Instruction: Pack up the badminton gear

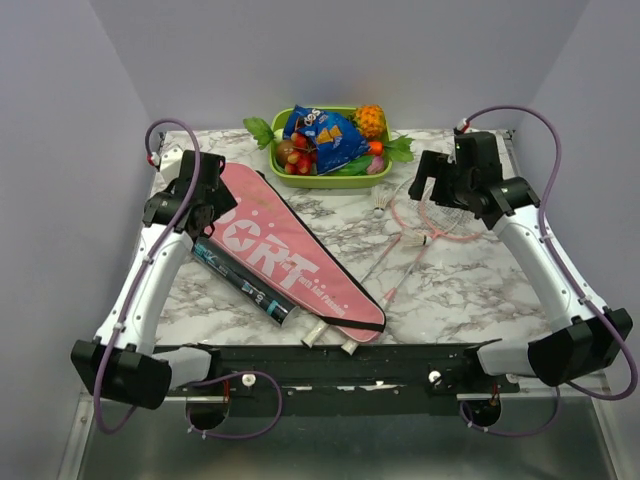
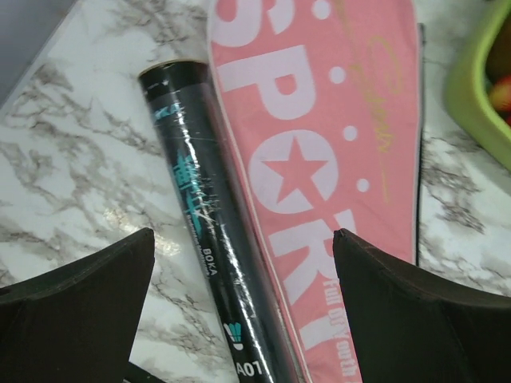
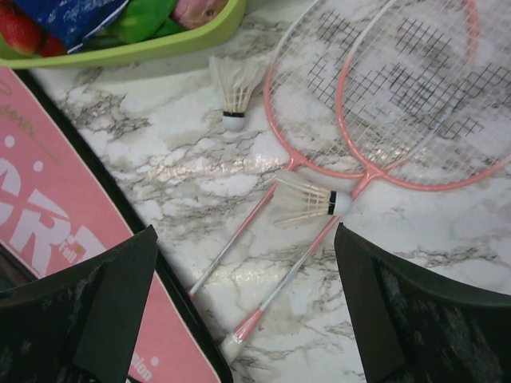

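The pink "SPORT" bag [image 1: 290, 255] lies flat at the table's left centre. The long black tube [image 1: 245, 280] lies along its left edge. Two pink-framed rackets [image 1: 432, 215] lie crossed at the right, their white handles [image 1: 332, 340] at the bag's near end. One shuttlecock [image 1: 381, 205] lies by the racket heads and another [image 1: 415, 240] on the shafts. My left gripper [image 1: 203, 222] hovers open over the tube [image 2: 204, 239] and bag [image 2: 319, 144]. My right gripper [image 1: 430, 190] hovers open above the rackets [image 3: 399, 104] and shuttlecocks [image 3: 307, 203].
A green tray [image 1: 325, 181] of toy fruit with a blue snack packet [image 1: 325, 135] stands at the back centre, close to the bag's far end and the racket heads. Grey walls close in the table on three sides.
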